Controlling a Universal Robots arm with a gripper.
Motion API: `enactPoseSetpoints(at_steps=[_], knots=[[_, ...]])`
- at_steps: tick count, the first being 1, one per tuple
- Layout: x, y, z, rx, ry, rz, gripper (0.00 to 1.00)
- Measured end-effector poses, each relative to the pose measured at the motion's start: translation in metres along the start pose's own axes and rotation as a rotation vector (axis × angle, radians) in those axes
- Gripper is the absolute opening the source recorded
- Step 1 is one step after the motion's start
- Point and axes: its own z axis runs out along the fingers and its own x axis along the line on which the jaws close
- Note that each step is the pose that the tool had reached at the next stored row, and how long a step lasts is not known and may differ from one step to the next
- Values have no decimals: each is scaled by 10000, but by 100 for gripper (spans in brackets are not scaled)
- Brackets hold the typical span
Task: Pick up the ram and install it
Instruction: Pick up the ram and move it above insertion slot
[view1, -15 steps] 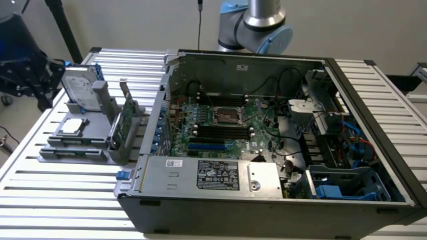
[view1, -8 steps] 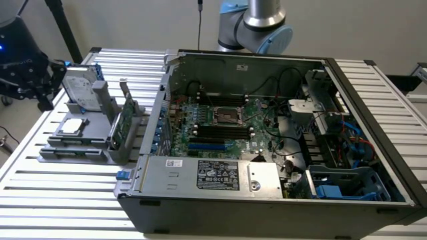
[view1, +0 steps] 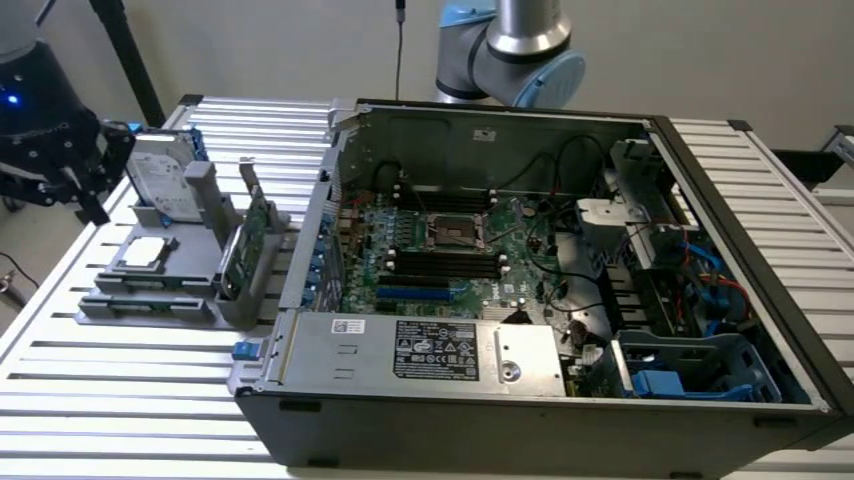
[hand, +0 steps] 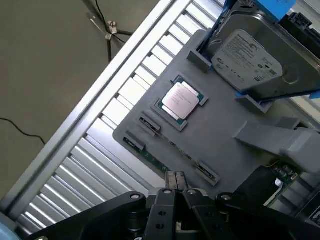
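Your hand (hand: 175, 176) hangs, fingers pressed together, above the gray holder (hand: 220, 135) at the exterior view's left of the computer case (view1: 534, 425). The ram (hand: 152, 161) sits in the holder's edge slot, near the fingertips.

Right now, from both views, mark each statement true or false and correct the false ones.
1. The computer case is open, its motherboard exposed. True.
2. The gripper is shut. True.
3. The ram sits in a motherboard slot. False: it rests in the grey holder.
4. The hard drive is mounted inside the computer case. False: it stands upright in the grey holder.
5. The processor lies flat on the grey holder. True.
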Motion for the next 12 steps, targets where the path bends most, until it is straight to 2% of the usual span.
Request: enactPoseSetpoints(at_steps=[12], knots=[[-1,-2,86,22,58,-2185,11]])
